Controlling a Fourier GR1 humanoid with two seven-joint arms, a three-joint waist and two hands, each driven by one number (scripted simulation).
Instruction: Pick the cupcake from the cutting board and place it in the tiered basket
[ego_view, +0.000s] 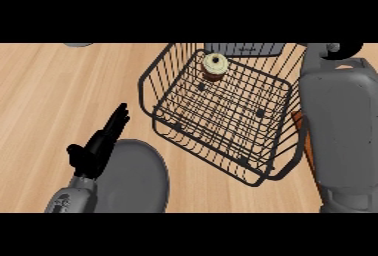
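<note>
Left hand open above wooden counter beside tiered basket

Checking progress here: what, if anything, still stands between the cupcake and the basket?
Nothing visible does. The cupcake already sits inside the wire basket, near its far corner. The left hand rests open by the grey plate.

Cupcake in tiered basket; left hand open.

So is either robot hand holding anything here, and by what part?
Nothing is visibly held. The left robot hand is open with straight fingers. The right robot hand is beside the basket. The cupcake sits free in the tiered basket.
</note>
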